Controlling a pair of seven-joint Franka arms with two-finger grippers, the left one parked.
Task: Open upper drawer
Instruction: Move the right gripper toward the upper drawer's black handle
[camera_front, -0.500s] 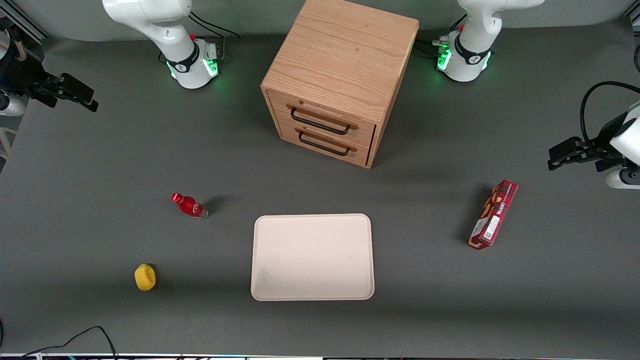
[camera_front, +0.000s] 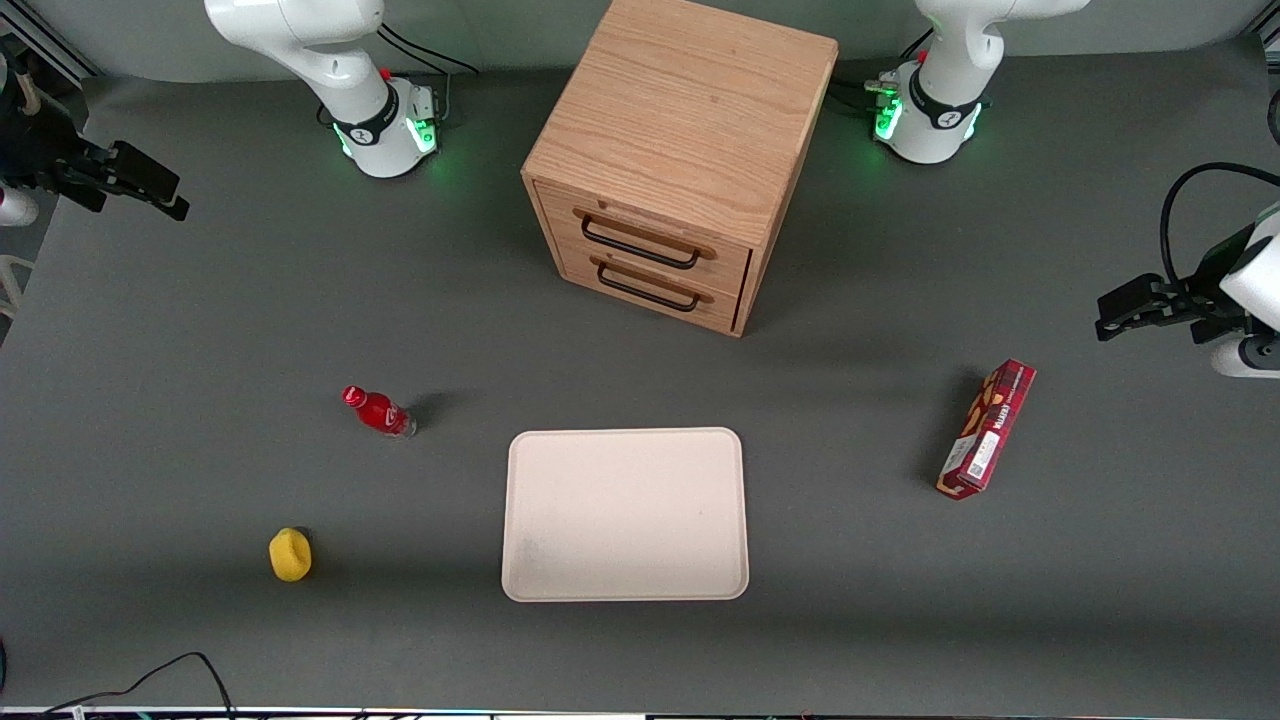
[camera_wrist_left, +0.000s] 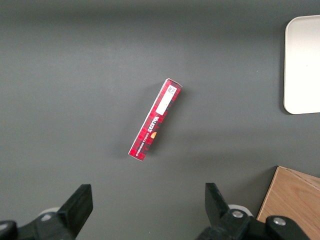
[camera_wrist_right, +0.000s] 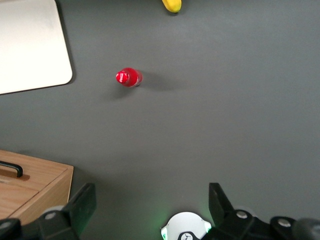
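Note:
The oak cabinet (camera_front: 690, 110) stands mid-table, far from the front camera. Its upper drawer (camera_front: 640, 232) is shut, with a thin black wire handle (camera_front: 640, 247); the lower drawer (camera_front: 655, 288) under it is shut too. My right gripper (camera_front: 165, 195) hangs open and empty above the table at the working arm's end, well away from the cabinet. In the right wrist view the gripper (camera_wrist_right: 150, 205) has its fingers wide apart, and the cabinet's corner (camera_wrist_right: 35, 187) shows with the end of a black handle (camera_wrist_right: 12, 169).
A red bottle (camera_front: 378, 412) stands between the gripper and a cream tray (camera_front: 625, 515). A yellow fruit (camera_front: 290, 555) lies nearer the front camera. A red box (camera_front: 987, 430) lies toward the parked arm's end. The working arm's base (camera_front: 385, 130) stands beside the cabinet.
My right gripper has barely moved. Its fingers stay open. The drawers have not moved.

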